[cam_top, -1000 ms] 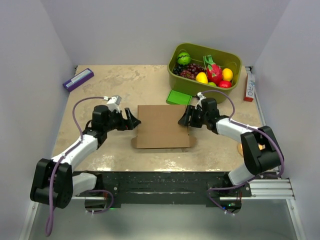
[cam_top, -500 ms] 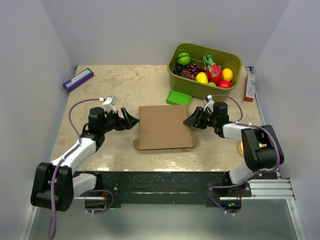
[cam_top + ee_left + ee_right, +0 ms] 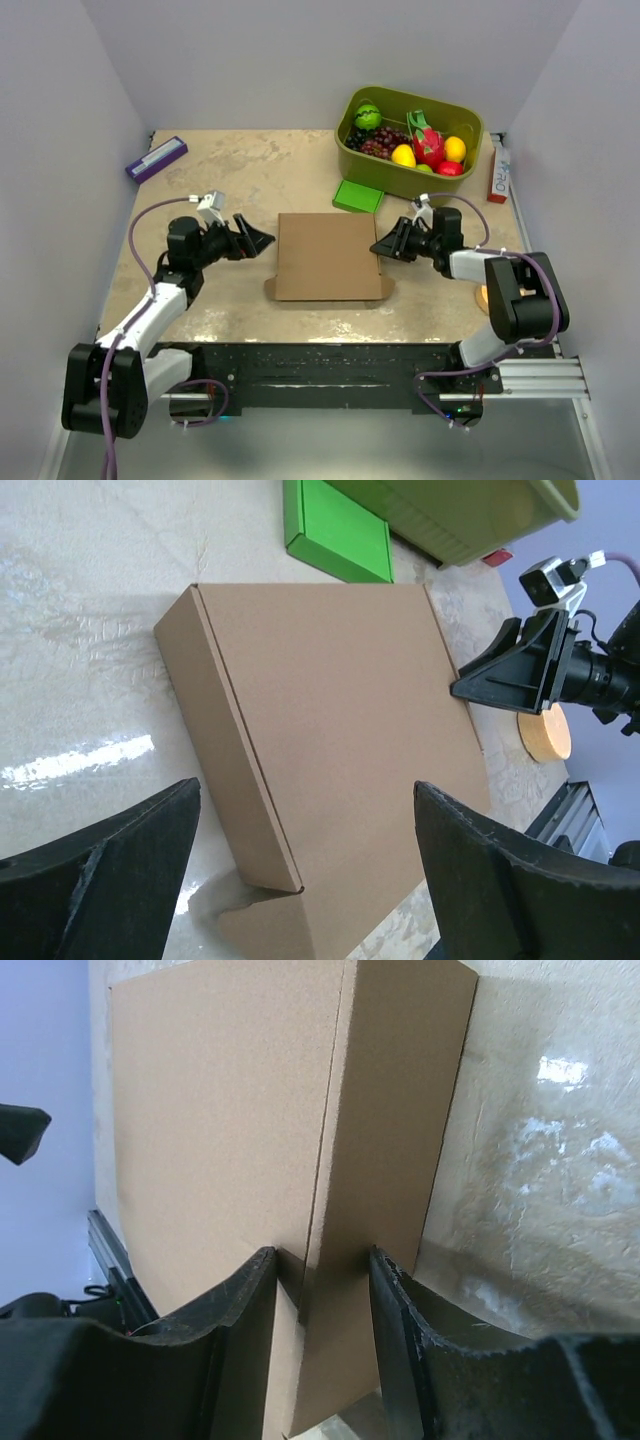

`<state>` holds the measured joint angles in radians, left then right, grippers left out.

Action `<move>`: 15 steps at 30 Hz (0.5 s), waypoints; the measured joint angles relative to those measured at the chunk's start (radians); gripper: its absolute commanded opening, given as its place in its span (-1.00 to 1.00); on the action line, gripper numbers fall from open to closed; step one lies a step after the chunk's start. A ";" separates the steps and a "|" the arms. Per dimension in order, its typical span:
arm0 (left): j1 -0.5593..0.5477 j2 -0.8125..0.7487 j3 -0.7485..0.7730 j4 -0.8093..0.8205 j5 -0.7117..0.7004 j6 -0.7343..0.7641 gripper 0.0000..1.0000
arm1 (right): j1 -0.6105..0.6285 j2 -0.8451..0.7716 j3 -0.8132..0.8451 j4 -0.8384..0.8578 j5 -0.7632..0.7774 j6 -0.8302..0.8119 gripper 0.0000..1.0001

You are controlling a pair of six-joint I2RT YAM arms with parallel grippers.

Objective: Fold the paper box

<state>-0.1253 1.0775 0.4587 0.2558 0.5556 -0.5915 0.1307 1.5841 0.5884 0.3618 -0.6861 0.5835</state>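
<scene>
The paper box (image 3: pixel 328 255) lies closed and flat in the middle of the table, plain brown, with a small tab sticking out at each near corner. It also shows in the left wrist view (image 3: pixel 330 710) and the right wrist view (image 3: pixel 230 1110). My left gripper (image 3: pixel 262 240) is open and empty, a little left of the box's left edge, its jaws wide apart (image 3: pixel 305 788). My right gripper (image 3: pixel 378 246) grips the box's right edge. Its fingers (image 3: pixel 320 1255) straddle the corner between lid and side wall. It also shows in the left wrist view (image 3: pixel 462 688).
An olive-green bin (image 3: pixel 400 180) of fruit stands at the back right, with a flat green box (image 3: pixel 357 195) just in front of it, close behind the paper box. A purple box (image 3: pixel 156 158) lies back left. A red-white box (image 3: pixel 498 172) and a cork disc (image 3: pixel 545 737) lie right.
Both arms have drawn outward from the box: the left gripper moved left and away from the left edge, the right gripper backed to the right edge. The box shifted slightly right.
</scene>
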 measured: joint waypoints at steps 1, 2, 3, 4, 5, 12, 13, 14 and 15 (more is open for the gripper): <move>0.005 -0.011 0.000 -0.001 0.002 0.000 0.84 | -0.001 -0.005 -0.002 -0.003 -0.006 0.001 -1.00; 0.009 -0.021 0.000 -0.002 0.005 0.000 0.84 | -0.001 -0.011 -0.005 -0.010 -0.011 0.000 -1.00; 0.014 -0.030 0.000 -0.002 0.009 0.000 0.84 | -0.001 -0.019 -0.006 -0.017 -0.014 0.000 -1.00; 0.017 -0.035 0.000 -0.003 0.011 0.000 0.85 | -0.001 -0.025 -0.007 -0.026 -0.015 0.000 -1.00; 0.023 -0.040 0.000 -0.005 0.015 0.000 0.84 | -0.001 -0.032 -0.009 -0.035 -0.017 0.000 -1.00; 0.057 -0.061 -0.031 -0.020 0.034 0.004 0.86 | -0.001 -0.047 -0.023 -0.051 -0.042 0.009 -1.00; 0.063 -0.063 -0.036 -0.026 0.039 0.004 0.86 | -0.001 -0.052 -0.023 -0.057 -0.038 0.005 -1.00; 0.069 -0.064 -0.042 -0.029 0.042 0.004 0.86 | -0.001 -0.067 -0.023 -0.077 -0.019 -0.003 -1.00; 0.074 -0.065 -0.047 -0.033 0.044 0.005 0.86 | -0.001 -0.072 -0.023 -0.084 -0.014 -0.005 -1.00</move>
<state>-0.0513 1.0122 0.4114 0.2226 0.5999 -0.5869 0.1299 1.5120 0.5659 0.2779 -0.7002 0.5781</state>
